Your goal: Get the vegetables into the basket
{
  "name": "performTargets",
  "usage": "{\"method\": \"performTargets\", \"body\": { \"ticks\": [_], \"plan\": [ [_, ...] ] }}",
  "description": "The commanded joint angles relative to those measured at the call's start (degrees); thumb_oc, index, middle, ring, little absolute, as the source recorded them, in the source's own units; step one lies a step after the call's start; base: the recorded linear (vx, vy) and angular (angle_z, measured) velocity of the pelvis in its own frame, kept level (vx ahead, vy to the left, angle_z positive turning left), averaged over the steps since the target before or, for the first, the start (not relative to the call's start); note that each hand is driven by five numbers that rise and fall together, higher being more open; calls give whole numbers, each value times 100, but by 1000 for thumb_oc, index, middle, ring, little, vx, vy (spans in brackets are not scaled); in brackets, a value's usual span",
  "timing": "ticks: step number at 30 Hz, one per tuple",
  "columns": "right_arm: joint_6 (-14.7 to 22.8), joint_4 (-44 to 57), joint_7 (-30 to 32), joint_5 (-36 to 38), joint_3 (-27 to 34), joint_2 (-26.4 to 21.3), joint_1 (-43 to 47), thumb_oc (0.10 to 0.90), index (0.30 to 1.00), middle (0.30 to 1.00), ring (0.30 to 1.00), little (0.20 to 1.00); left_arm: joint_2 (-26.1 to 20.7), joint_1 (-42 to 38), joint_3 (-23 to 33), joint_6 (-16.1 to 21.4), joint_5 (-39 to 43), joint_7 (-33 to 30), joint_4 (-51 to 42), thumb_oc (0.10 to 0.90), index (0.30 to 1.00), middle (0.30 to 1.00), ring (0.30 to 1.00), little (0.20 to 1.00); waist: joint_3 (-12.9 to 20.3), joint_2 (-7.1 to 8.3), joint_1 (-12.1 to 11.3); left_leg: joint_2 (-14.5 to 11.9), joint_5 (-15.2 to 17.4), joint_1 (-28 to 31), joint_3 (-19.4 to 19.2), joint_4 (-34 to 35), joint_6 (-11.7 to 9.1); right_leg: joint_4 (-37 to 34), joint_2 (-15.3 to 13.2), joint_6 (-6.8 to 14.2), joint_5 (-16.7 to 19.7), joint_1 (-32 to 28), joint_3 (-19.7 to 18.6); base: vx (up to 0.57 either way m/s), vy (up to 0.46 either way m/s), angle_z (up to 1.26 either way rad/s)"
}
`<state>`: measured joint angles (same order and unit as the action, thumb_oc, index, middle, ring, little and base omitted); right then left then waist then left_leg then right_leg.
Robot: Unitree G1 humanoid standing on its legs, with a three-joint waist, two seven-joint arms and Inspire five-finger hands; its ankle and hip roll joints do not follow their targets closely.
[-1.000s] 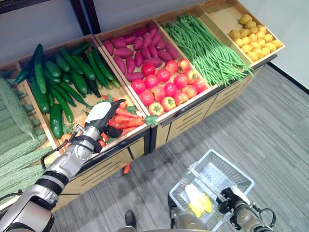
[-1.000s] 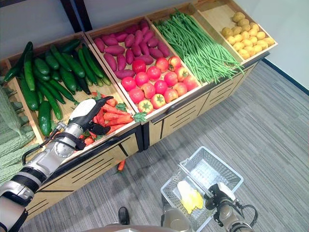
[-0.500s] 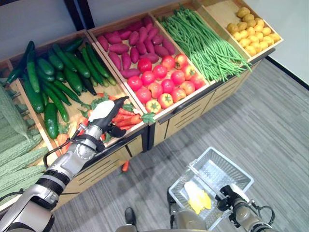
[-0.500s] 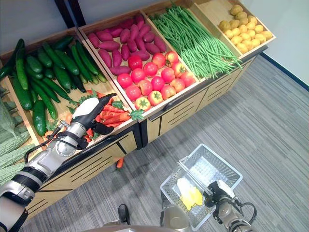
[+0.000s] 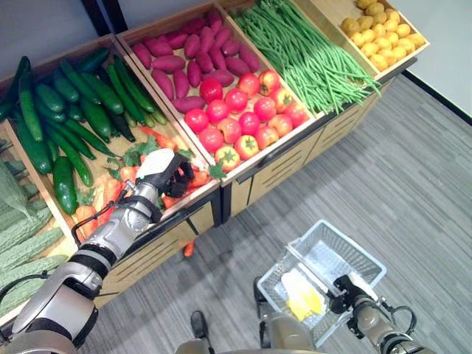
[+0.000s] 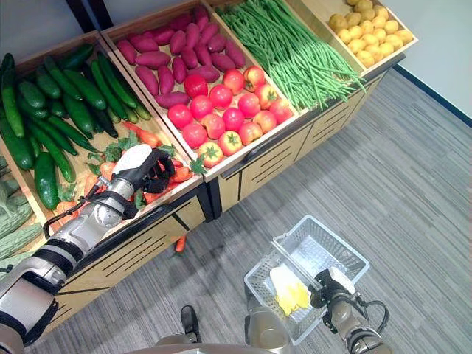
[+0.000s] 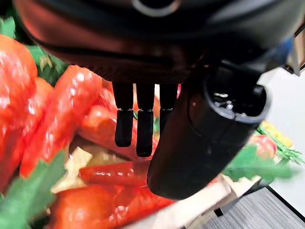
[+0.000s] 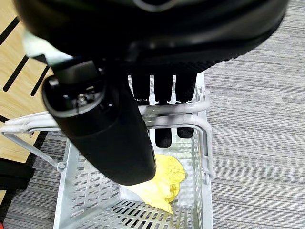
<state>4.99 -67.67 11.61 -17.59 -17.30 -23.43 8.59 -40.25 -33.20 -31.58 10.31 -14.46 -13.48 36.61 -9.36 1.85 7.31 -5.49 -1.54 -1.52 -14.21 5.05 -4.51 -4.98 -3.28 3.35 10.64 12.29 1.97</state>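
Carrots (image 5: 118, 184) lie in the near left bin of the stand (image 5: 273, 166), beside tomatoes (image 5: 243, 118) and cucumbers (image 5: 66, 118). Left hand (image 5: 168, 167) sits down among them, fingers (image 7: 125, 126) curled toward the thumb with a carrot between. Right hand (image 6: 330, 285) is closed round the handle (image 8: 190, 120) of the basket (image 5: 361, 254), which hangs near right over the floor (image 5: 413, 169) with yellow produce (image 5: 302, 295) inside. One carrot (image 5: 189, 248) lies on the floor by the stand.

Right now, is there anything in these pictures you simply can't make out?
- Whether the left hand already grips a carrot: in the left wrist view its fingers hang over the pile and the thumb hides the contact.
- What the yellow item in the basket is: the right hand, curled round the basket's handle, covers part of it.
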Motion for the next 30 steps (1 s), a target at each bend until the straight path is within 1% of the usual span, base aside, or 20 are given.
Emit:
{"method": "performTargets", "body": {
  "ticks": [1,8,10,14,15,16,19,22,23,24,25,26,27,28,30],
  "plan": [
    [78,52,294,122,-132,-242,144,400,300,300,300,300,-78,-824,0,284,3,-137,11,400,300,300,300,300,256,193,112,-277,120,78,374,-5,-192,-2,-714,849,69,-25,-26,4,8,-4],
    [89,34,292,108,-100,-216,72,400,300,300,300,300,-198,-728,182,281,-91,-243,-63,400,300,300,300,300,292,216,69,-269,148,148,387,-5,-190,-2,-723,846,40,-122,13,0,0,0],
    [106,61,307,96,-100,-220,53,400,300,300,300,300,-284,-756,335,296,-105,-413,-200,400,300,300,300,300,328,234,51,-280,170,201,392,-5,-198,-2,-736,853,23,-193,31,0,0,0],
    [88,53,299,73,-98,-220,40,400,300,300,300,300,-590,-883,566,394,107,-500,-873,400,300,300,300,300,412,256,2,-285,201,296,413,-5,-201,-2,-745,854,-12,-332,96,0,0,0],
    [69,39,278,64,-85,-224,15,400,300,300,300,300,-789,-919,598,459,191,-428,-1314,400,300,300,300,300,463,248,-34,-285,216,325,437,-5,-196,-2,-753,853,-26,-383,129,0,0,0],
    [68,40,278,64,-87,-222,15,400,300,300,300,300,-796,-909,606,452,194,-422,-1327,400,300,300,300,300,460,249,-30,-285,216,328,438,-5,-196,-2,-753,853,-27,-387,131,16,-3,6],
    [43,43,229,56,-42,-229,-37,400,300,300,300,300,-1092,-829,650,486,156,-292,-1673,400,300,300,300,300,499,235,-65,-278,225,358,457,-5,-195,-2,-761,854,-38,-438,159,-3,5,7],
    [26,10,185,25,0,-218,-116,400,300,300,300,300,-1343,-652,672,439,-9,-144,-1873,400,300,300,300,300,525,225,-97,-267,232,386,488,-5,-190,-2,-772,853,-47,-493,192,0,2,1],
    [21,-8,167,15,21,-220,-144,400,300,300,300,300,-1402,-591,687,417,-88,-122,-1882,551,511,511,511,511,533,224,-109,-264,232,391,496,-5,-188,-2,-775,852,-56,-509,201,-3,6,4],
    [18,-30,159,1,45,-209,-170,400,300,300,300,300,-1422,-519,716,373,-173,-103,-1896,629,621,621,621,621,532,222,-127,-260,231,396,501,-5,-185,-2,-779,852,-59,-522,217,0,0,0],
    [16,-42,146,-11,50,-198,-187,400,300,300,300,300,-1410,-465,751,360,-216,-102,-1885,675,684,684,684,684,533,224,-136,-258,230,398,506,-5,-184,-2,-784,851,-63,-532,223,0,0,0],
    [13,-64,138,-20,63,-190,-197,400,300,300,300,300,-1359,-386,806,351,-197,-90,-1866,657,660,660,660,660,533,223,-137,-251,228,395,516,-5,-180,-2,-788,850,-68,-540,233,0,0,0],
    [-1,-79,134,-28,71,-181,-195,400,300,300,300,300,-1281,-307,874,352,-108,-81,-1850,482,415,415,415,415,531,224,-144,-246,218,387,522,-5,-179,-2,-792,847,-68,-548,249,-16,6,4],
    [-7,-82,133,-29,82,-174,-199,400,300,300,300,300,-1235,-229,935,363,-52,-69,-1841,400,300,300,300,300,529,224,-150,-245,211,384,528,-5,-179,-2,-797,842,-70,-552,255,-13,6,6],
    [-10,-91,116,-38,74,-156,-199,400,300,300,300,300,-1050,-73,1049,391,215,-25,-1804,400,300,300,300,300,527,221,-149,-243,209,390,533,-5,-176,-2,-800,835,-66,-555,255,-9,7,5]
  ]
}}
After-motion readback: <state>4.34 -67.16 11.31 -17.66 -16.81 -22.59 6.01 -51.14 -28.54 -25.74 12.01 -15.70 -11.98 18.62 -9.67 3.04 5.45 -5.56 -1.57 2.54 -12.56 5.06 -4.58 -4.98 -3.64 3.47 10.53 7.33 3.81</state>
